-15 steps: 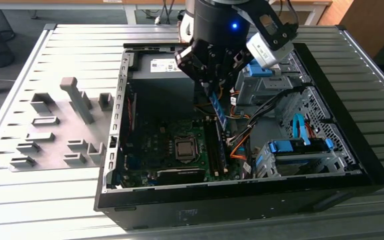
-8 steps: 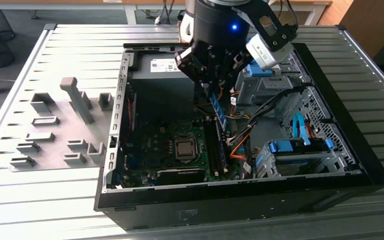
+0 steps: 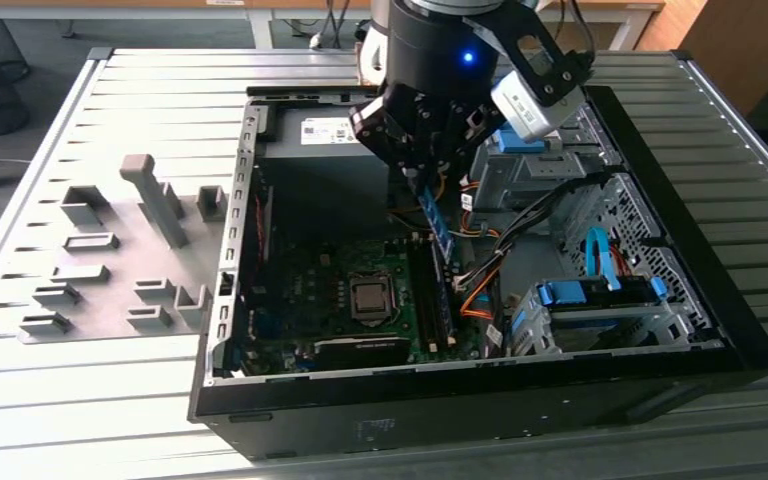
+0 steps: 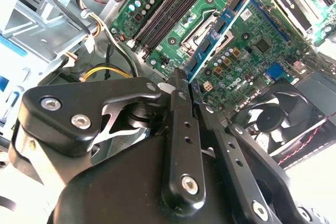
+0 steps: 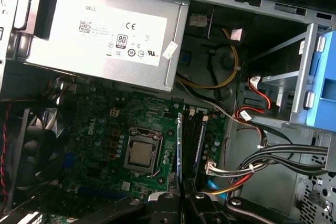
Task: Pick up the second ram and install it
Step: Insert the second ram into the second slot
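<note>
1. Gripper hangs over the open PC case, fingers pinched on the second ram, held on edge just above the DIMM slots beside the CPU socket.
2. Risk, imo: stick tilted or off the slot line, so it jams or bends on the push.
3. Cable bundle sits close; could snag the fingers.
</note>
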Available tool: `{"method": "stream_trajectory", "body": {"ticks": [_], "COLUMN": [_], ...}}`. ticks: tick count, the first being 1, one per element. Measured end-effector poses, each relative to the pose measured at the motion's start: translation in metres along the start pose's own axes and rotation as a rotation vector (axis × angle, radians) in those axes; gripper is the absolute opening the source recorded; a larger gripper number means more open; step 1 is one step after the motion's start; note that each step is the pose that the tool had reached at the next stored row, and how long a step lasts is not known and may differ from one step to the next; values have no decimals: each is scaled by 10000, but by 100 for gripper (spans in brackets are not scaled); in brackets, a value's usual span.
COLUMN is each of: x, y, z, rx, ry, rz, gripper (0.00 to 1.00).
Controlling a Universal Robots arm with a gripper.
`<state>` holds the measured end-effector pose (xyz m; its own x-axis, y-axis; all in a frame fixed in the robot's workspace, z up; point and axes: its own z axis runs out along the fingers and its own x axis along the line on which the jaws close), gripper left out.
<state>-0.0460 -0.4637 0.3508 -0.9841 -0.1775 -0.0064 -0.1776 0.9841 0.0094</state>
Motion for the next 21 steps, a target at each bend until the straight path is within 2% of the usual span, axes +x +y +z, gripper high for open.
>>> {"method": "stream_trajectory", "body": {"ticks": [7, 13, 21], "x": [-5, -6, -18], "y": [-3, -3, -7], "z": [60, 136, 278], "rx": [-1, 5, 2], "ry": [1, -6, 39], "rz": [32, 937, 1126], "gripper": [14, 14, 14]}}
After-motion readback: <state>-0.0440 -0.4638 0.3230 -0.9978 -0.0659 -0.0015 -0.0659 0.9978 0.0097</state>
